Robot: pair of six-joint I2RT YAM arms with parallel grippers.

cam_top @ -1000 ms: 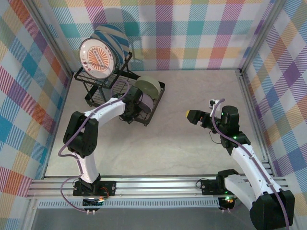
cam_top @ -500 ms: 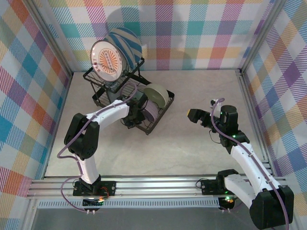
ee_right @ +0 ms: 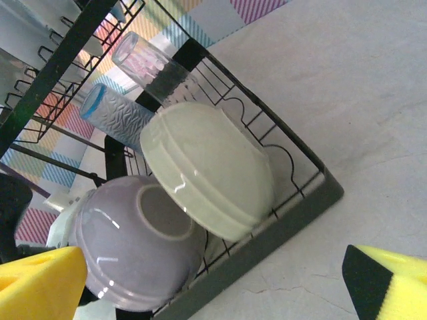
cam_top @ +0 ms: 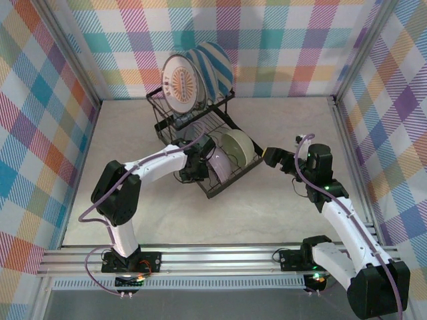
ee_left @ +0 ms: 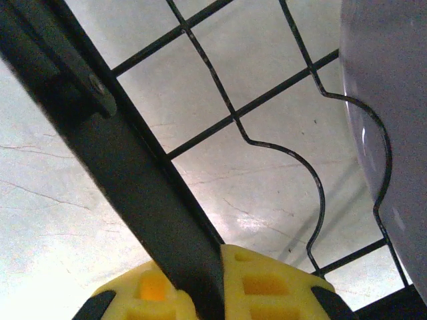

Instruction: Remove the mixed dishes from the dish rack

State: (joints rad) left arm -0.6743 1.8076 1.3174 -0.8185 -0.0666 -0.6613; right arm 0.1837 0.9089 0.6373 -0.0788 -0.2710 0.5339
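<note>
Top external view: the dish rack (cam_top: 230, 181) sits on the table (cam_top: 253, 220) near plaid walls (cam_top: 40, 133), carrying upright plates, the sunburst plate (cam_top: 181, 83) and two striped plates (cam_top: 213, 65), and two bowls on edge, the lavender bowl (cam_top: 219, 160) against the pale green bowl (cam_top: 238, 148); right wrist view adds two tumblers (ee_right: 117, 110) lying behind them. Left arm, bent at the elbow, reaches right, the left gripper (ee_left: 213, 290) pinched on the rack's frame bar, wire between it and the lavender bowl. The right gripper (ee_right: 213, 287), spread wide, faces the rack's rim before the bowls.
</note>
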